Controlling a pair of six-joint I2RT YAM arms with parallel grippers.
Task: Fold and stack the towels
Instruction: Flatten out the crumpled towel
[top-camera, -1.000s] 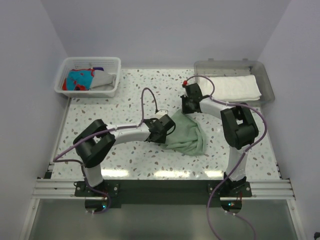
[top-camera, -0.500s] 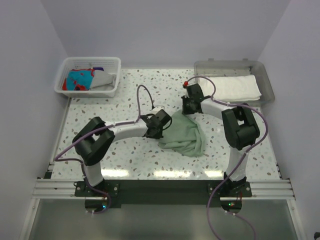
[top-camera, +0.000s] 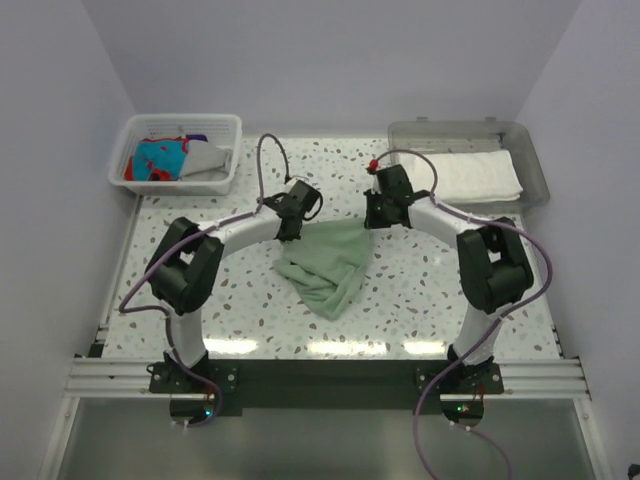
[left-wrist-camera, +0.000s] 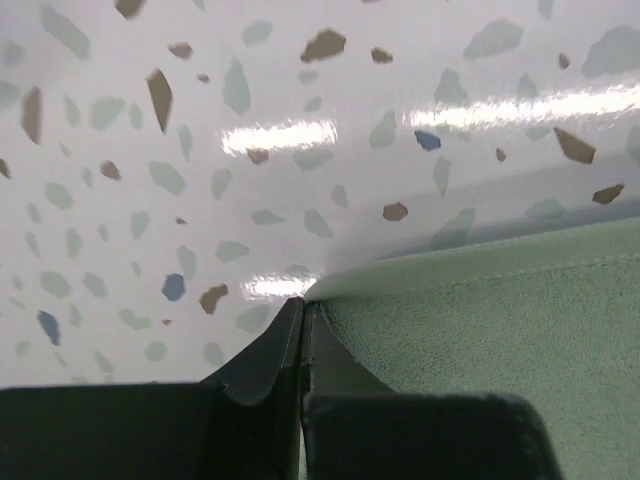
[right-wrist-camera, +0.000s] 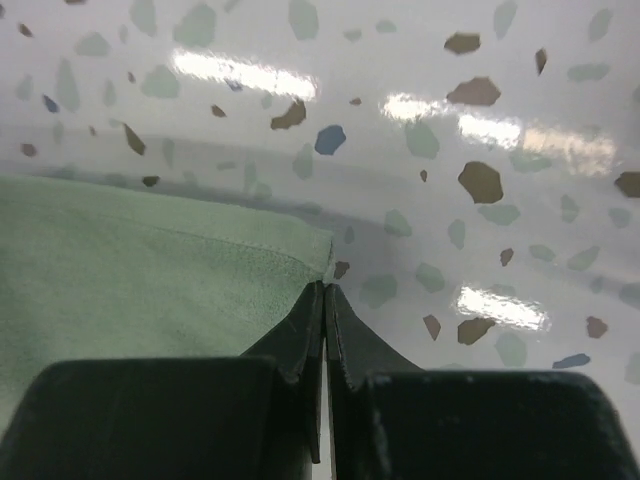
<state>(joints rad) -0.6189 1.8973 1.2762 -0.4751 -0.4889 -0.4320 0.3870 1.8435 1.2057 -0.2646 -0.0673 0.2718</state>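
A pale mint green towel (top-camera: 328, 260) lies loosely between my two grippers over the middle of the table, its lower part trailing toward the near edge. My left gripper (top-camera: 290, 218) is shut on the towel's left top corner (left-wrist-camera: 330, 300). My right gripper (top-camera: 372, 215) is shut on its right top corner (right-wrist-camera: 322, 255). In each wrist view the jaws stand pressed together with green cloth at the tips. A folded white towel (top-camera: 470, 174) lies in the clear grey tray (top-camera: 535, 165). Turquoise-and-red (top-camera: 158, 158), grey (top-camera: 205, 158) and dark purple (top-camera: 197, 138) towels lie in the white basket (top-camera: 225, 180).
The basket stands at the back left corner, the tray at the back right. Cables loop above both arms. White walls close in the left, right and far sides of the speckled table (top-camera: 420, 300).
The left gripper closed on the green towel's corner and carried it back and to the left. The towel went from a bunched heap to a loose cloth held between both grippers. The right arm shifted only slightly.
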